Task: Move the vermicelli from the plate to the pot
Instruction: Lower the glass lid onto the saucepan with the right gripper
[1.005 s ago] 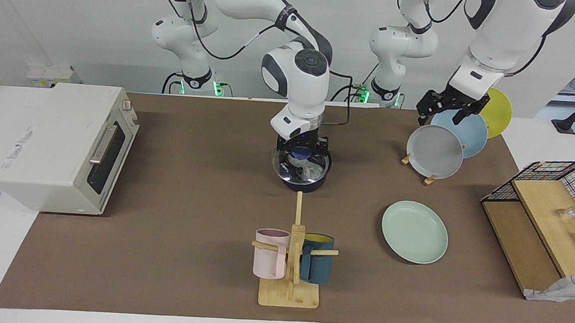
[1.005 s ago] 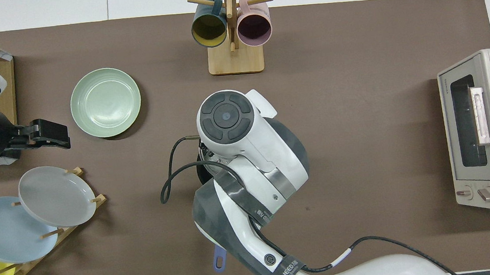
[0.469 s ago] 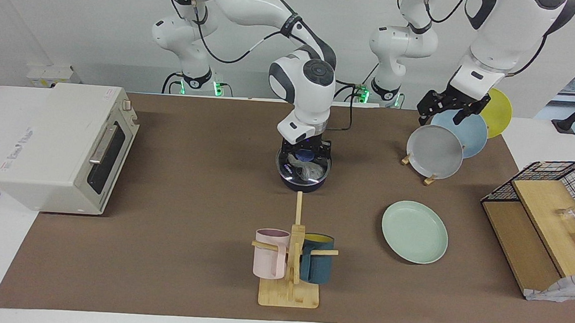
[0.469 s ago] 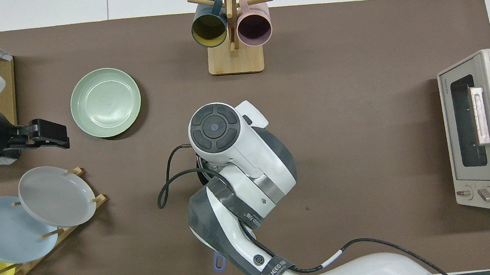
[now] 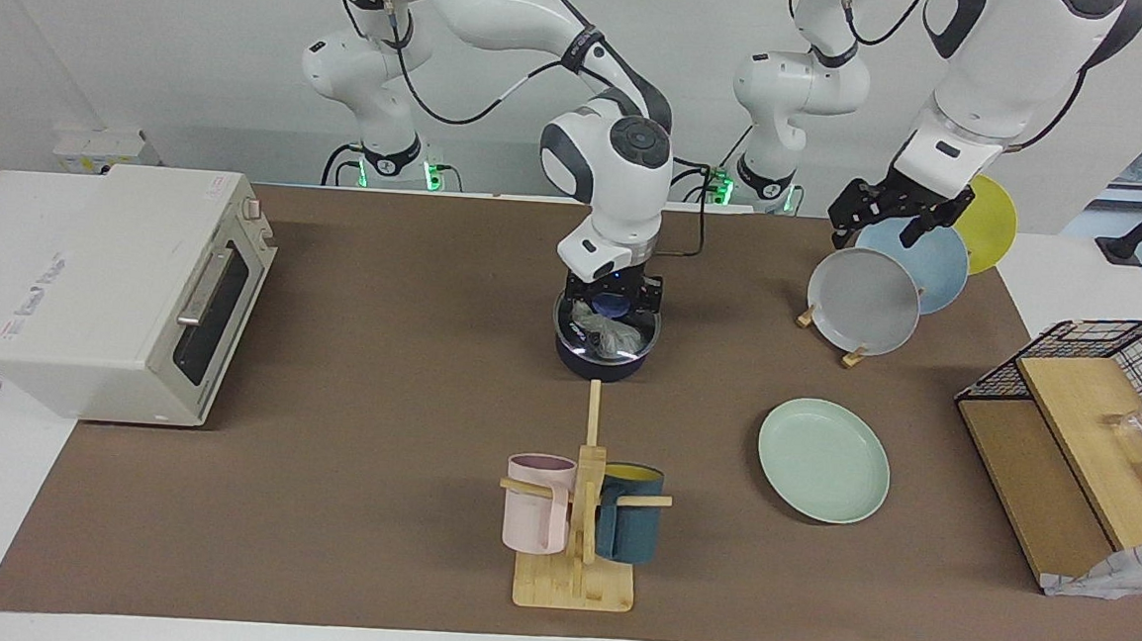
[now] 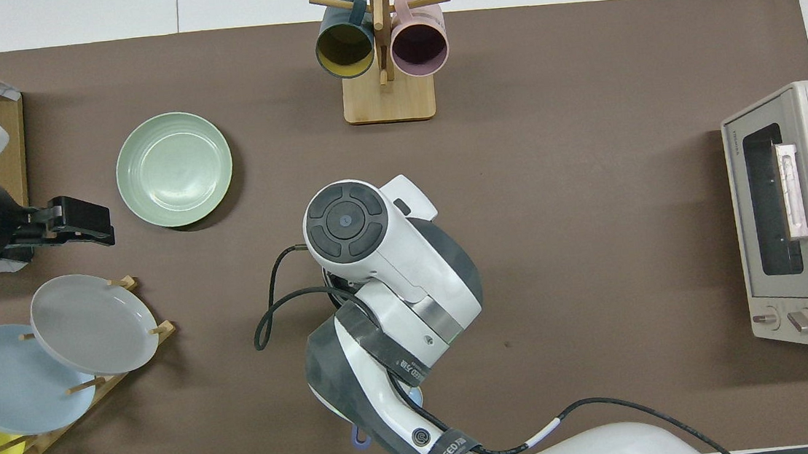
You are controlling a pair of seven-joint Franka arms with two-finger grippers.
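Vermicelli sits inside the pot, a pale tangle against the dark interior, so from my console the noodles are off the plate.

Working down by size: the toaster oven fills the right arm's end of the table. The wire basket with its wooden boards lies at the left arm's end. My right arm comes in over the middle of the table, and in the overhead view its wrist hides the pot almost entirely. The dish rack holds grey, light blue and yellow plates, nearer to the robots than the mint-green plate, which I see bare. The mug tree carries a pink mug and a dark teal mug, farther from the robots than the pot.

The right gripper hangs just over the pot's mouth, its fingers part shut on the lid's knob. The left gripper waits over the dish rack, fingers spread wide and holding nothing.
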